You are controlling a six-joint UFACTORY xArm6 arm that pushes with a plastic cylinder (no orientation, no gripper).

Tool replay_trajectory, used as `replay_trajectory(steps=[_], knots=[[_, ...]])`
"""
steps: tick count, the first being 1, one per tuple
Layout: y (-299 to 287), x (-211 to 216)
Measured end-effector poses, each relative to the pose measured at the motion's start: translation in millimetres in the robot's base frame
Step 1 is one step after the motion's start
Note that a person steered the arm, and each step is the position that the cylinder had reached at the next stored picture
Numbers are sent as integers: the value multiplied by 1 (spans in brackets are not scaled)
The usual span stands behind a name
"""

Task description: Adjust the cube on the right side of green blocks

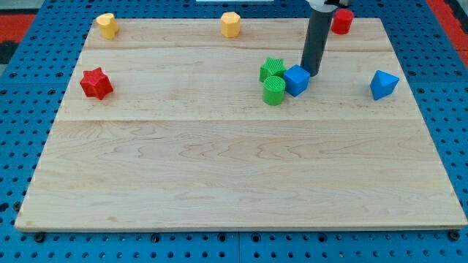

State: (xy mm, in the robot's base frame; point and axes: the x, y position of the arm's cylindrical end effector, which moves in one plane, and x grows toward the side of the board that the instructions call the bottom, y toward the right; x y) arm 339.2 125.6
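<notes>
a pale wooden board [234, 175] with visible grain and long plank seams lies on a blue perforated bench [22, 109]. my tip [313, 74], the lower end of a smooth dark cylindrical rod, has no jaws and holds nothing; it stands on the board just at the upper right side of the blue cube [296, 79], touching it or nearly so, and the exact contact cannot be made out.

the blue cube sits right of centre in the upper half of the board, turned so one corner faces the view's bottom. its left side is against the two green blocks: a ribbed green cylinder [274, 90] standing upright at its lower left, and a green star-like block [271, 69] just above that cylinder.

well apart toward the board's right edge is a blue faceted block [383, 84], wedge-like in shape. near the top edge, a red block [342, 21] is partly hidden behind the rod. a yellow hexagonal block [231, 24] stands at the top edge near the middle, and a yellow rounded block [107, 25] by the top left corner. a red star block [96, 83] lies near the left edge.
</notes>
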Motion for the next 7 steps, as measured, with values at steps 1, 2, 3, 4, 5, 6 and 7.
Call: replay_trajectory(steps=[1,2,3,4,5,6,7], knots=[[0,0],[0,0],[0,-1],[0,-1],[0,-1],[0,-1],[-2,-1]])
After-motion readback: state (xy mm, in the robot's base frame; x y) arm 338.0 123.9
